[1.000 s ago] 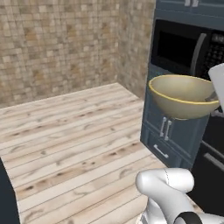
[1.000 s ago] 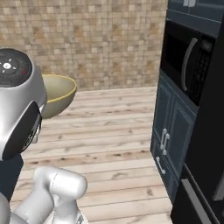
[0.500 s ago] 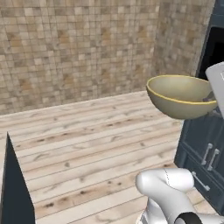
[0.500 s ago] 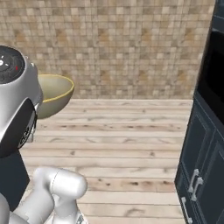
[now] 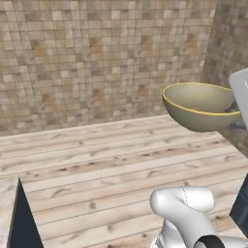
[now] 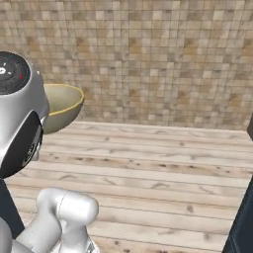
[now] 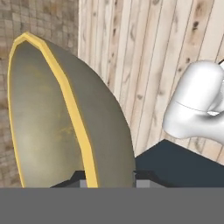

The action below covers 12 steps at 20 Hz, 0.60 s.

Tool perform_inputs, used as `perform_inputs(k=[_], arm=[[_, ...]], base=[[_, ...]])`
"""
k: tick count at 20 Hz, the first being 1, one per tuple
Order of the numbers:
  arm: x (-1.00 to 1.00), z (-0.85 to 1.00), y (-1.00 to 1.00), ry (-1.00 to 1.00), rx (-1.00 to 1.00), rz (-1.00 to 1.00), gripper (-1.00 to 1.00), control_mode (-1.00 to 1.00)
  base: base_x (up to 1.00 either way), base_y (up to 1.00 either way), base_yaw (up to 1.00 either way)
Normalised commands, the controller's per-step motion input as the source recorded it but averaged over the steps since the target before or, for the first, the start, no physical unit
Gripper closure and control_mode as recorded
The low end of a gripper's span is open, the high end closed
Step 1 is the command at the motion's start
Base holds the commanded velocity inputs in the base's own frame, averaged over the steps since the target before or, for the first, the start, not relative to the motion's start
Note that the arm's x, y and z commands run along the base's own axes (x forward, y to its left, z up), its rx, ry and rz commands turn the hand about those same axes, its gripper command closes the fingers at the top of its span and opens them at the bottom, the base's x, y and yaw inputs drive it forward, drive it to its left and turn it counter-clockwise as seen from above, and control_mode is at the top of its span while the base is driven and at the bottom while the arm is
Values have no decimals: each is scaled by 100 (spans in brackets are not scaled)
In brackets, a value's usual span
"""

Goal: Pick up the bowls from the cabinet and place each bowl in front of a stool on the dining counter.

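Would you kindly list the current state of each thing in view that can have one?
olive-beige bowl: held in the air above the wooden floor, roughly upright, nothing visible inside.
claw: shut on the olive-beige bowl, pinching its yellowish rim.

A wall of small beige and brown mosaic tiles [image 5: 97, 58] stood behind a floor of pale wooden planks [image 5: 106, 169]. A dark blue panel edge [image 6: 242, 217] showed at the lower right of the right base view.
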Motion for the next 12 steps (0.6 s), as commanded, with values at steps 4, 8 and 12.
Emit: perform_inputs(k=[4, 8, 12], arm=[[0, 0, 0, 0, 0, 0, 100, 100], [0, 0, 0, 0, 0, 0, 100, 100], [0, 0, 0, 0, 0, 0, 100, 100]], base=[[100, 0, 25], [100, 0, 28], [100, 0, 29]])
